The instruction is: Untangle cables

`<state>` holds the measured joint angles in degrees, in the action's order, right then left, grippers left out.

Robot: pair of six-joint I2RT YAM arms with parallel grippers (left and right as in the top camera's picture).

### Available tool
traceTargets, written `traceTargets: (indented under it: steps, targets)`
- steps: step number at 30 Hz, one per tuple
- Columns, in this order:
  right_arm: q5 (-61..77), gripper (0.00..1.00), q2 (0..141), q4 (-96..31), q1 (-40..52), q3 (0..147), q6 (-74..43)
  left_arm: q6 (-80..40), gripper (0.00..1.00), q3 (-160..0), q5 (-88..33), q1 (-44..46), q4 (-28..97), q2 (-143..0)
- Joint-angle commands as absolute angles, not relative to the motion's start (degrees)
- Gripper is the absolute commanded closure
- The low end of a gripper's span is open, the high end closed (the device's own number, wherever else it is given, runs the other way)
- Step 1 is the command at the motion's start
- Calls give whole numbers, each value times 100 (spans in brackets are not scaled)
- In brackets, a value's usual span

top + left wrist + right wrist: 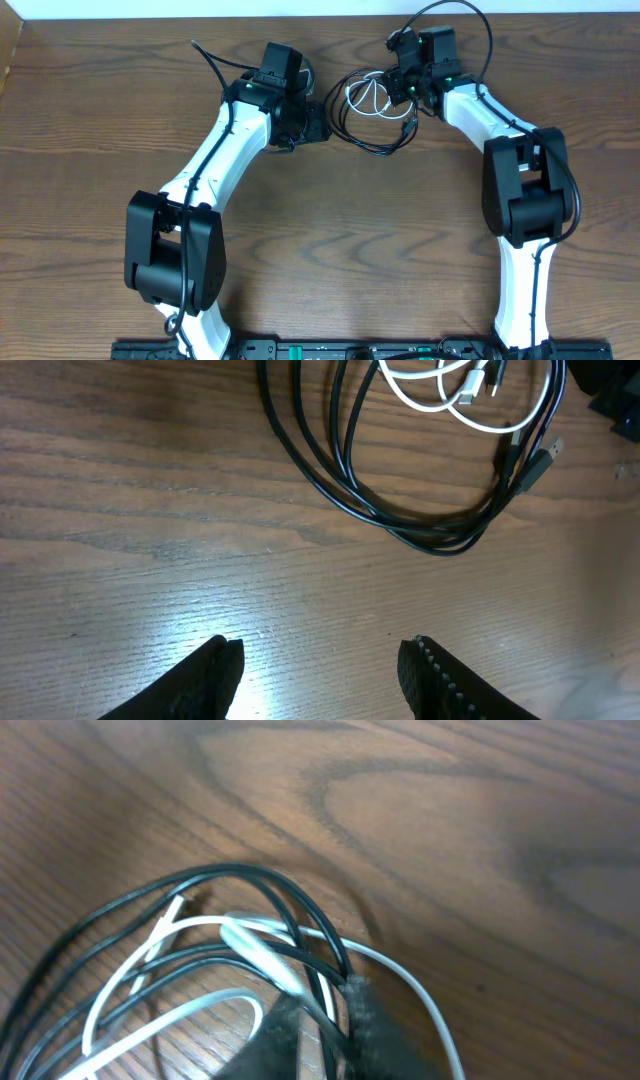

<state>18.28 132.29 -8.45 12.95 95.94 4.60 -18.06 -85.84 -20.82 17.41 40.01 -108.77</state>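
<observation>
Pinching side: your right gripper (pixel 325 1005) has its jaws drawn together at the coil. Black strands run straight into the pinch, so it has hold of the black cable (pixel 440 538). The wrist view is too blurred for you to tell whether a white strand is caught as well.
Left gripper: your left gripper (pixel 320 652) stands about half spread over bare wood. Both fingers (pixel 215 680) are apart, with nothing between them and nothing touching them.
Black cable: several loose loops lie flat on the table (pixel 100 120), close to the far edge and about midway along it, between your two grippers. The loops sag toward the near edge into one bundled bend.
White cable: the white cable (pixel 490 428) makes a smaller loop inside the black loops, on their far side. It crosses black strands right at your right gripper.
Plugs: a black plug (pixel 535 465) lies at the right-hand end of the black bundle, pointing away from it. A white plug (pixel 255 945) rests across black strands just ahead of the right fingers.
Spacing: the coil touches your right gripper. Your left gripper sits near the coil on its left side, apart from every strand.
Tangle: the two cables lie interwoven, not separated.
</observation>
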Motion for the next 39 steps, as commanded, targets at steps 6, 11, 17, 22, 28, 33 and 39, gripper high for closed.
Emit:
traceTargets:
  steps: [6, 11, 17, 22, 28, 33, 39]
  targets:
    - [2112, 99, 12969, -1031, 1264, 9653, -325, -1831, 45, -8560, -2021, 1732, 3997, -10934]
    - [2515, 99, 12049, -1699, 1164, 9653, -537, -1828, 45, -8560, -2021, 1732, 3994, -10934]
    - [2609, 99, 10735, -2624, 1170, 9653, -917, -1828, 45, -8560, -2023, 1732, 3992, -10934]
    - [2502, 99, 9894, -3404, 1173, 9653, -1516, -1787, 46, -8560, -2027, 1699, 3994, -10932]
    - [1518, 99, 9677, -4169, 1184, 9653, -1737, -1505, 45, -8560, -2351, 1691, 3846, -10934]
    - [1341, 94, 9741, -4501, 1024, 9653, -1734, -1706, 44, -8560, -2746, 1776, 3310, -11006]
    - [1337, 61, 9741, -4617, 607, 9653, -1734, -2270, 40, -8560, -2744, 2108, 2388, -11393]
